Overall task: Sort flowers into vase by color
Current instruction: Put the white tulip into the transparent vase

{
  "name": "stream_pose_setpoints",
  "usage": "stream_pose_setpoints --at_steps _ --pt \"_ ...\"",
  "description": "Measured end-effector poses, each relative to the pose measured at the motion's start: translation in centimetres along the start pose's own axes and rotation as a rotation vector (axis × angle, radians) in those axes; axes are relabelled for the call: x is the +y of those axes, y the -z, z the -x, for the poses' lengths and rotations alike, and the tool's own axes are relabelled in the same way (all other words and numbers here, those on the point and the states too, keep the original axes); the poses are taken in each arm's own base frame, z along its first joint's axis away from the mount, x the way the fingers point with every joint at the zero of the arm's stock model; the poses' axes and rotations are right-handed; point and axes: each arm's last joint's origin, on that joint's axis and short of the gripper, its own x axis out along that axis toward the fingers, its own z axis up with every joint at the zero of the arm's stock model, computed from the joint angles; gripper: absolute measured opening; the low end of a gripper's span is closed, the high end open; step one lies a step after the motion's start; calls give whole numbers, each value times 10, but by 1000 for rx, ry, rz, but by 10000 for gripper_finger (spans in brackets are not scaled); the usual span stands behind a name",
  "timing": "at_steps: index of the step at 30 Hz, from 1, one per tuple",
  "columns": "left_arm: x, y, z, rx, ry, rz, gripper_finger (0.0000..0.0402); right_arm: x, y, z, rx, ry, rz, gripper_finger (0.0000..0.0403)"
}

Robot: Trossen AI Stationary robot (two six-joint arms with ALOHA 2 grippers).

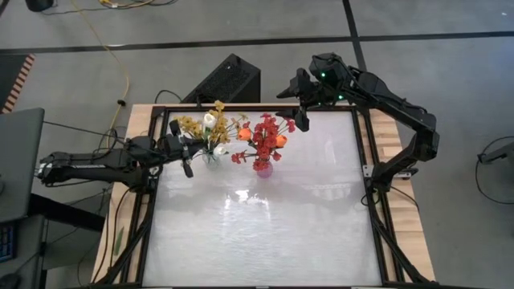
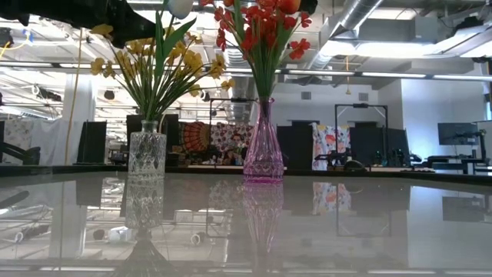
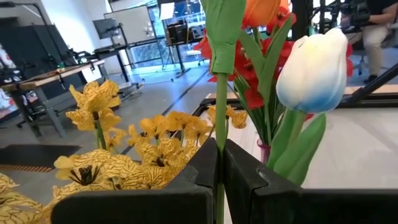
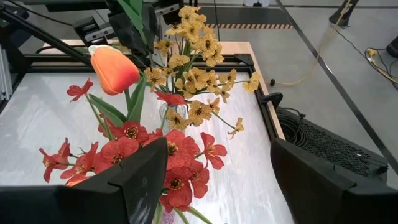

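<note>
A clear glass vase [image 2: 146, 154] holds yellow sprays [image 2: 157, 65] and stands left of a pink vase [image 2: 264, 150] holding red flowers [image 2: 257, 31] and an orange bloom [image 4: 113, 68]. Both vases stand on their bases at the table's far middle. My left gripper [image 1: 188, 156] reaches in level from the table's left beside the clear vase and is shut on a green flower stem [image 3: 221, 81]. Its bloom is outside the left wrist view. A white tulip bud [image 3: 314, 68] stands just beside it. My right gripper [image 1: 291, 87] hangs open, high over the far edge above the red flowers. My left gripper [image 3: 219, 152] pinches the upright green stem [image 3: 219, 134] between its two fingers, below a long leaf. The fingers come level from the table's left and lie across the stem. The stem stands upright; the fingers hide its lower part.
A black box [image 1: 229, 80] lies on the floor beyond the far edge. Dark frame rails [image 1: 373, 185] border the white table top [image 1: 265, 233], which stretches toward the near edge. A person [image 3: 373, 25] sits in the room beyond the table.
</note>
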Motion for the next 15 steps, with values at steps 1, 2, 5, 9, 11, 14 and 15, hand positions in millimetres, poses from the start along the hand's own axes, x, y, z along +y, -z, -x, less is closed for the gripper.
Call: stream_pose_setpoints --at_steps 1,2,5,9,11,14,15 --pt "0 0 0 0 0 0 0 0 0 0 0 0 0 311" --pt "0 0 0 1 0 -1 0 0 0 0 0 0 0 311" --pt "0 0 0 0 -4 0 0 0 0 0 0 0 0 311" --pt "1 0 0 3 -23 0 0 0 0 0 -3 1 1 311" --pt "1 0 0 2 -26 0 0 0 -1 0 -6 1 1 311" --pt "1 0 0 0 -27 1 0 0 -1 0 -6 1 1 311" --pt "1 -1 0 -4 -27 2 0 0 -1 0 -6 1 2 311"
